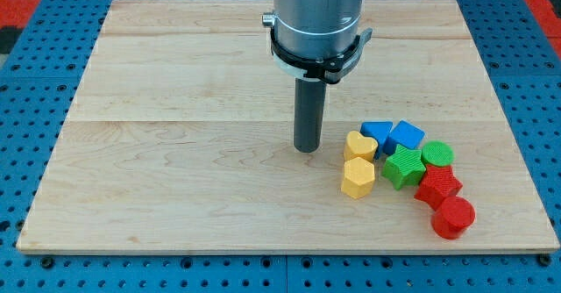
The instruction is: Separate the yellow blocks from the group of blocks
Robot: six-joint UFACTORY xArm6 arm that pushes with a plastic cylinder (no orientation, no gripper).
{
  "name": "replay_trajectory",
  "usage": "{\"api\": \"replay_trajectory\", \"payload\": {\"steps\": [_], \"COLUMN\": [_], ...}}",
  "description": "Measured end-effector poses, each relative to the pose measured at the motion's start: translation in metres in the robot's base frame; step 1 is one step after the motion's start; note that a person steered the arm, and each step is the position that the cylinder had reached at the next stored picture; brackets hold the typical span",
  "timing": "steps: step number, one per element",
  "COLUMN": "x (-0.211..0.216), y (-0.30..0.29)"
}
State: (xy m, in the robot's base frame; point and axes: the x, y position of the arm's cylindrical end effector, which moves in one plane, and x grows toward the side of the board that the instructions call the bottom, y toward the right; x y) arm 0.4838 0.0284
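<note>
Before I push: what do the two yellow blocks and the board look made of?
The yellow heart block and yellow hexagonal block look like matte moulded or printed plastic: uniform colour, soft edges, no grain. The board looks like pale, lightly finished wood, with visible grain and plank seams. My tip stands just to the heart's left in the view.

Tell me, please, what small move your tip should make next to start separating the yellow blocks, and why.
Probably slide my tip toward the view's top and right, behind the yellow heart-shaped block: it and the yellow hexagonal block sit on the cluster's left edge, the heart against the blue triangular block, so they need pushing leftward.
</note>
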Motion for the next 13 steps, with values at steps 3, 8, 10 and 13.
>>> {"api": "replay_trajectory", "payload": {"steps": [3, 8, 10, 13], "x": [0.003, 0.12, 0.082, 0.011], "y": [-0.091, 0.024, 0.059, 0.073]}}
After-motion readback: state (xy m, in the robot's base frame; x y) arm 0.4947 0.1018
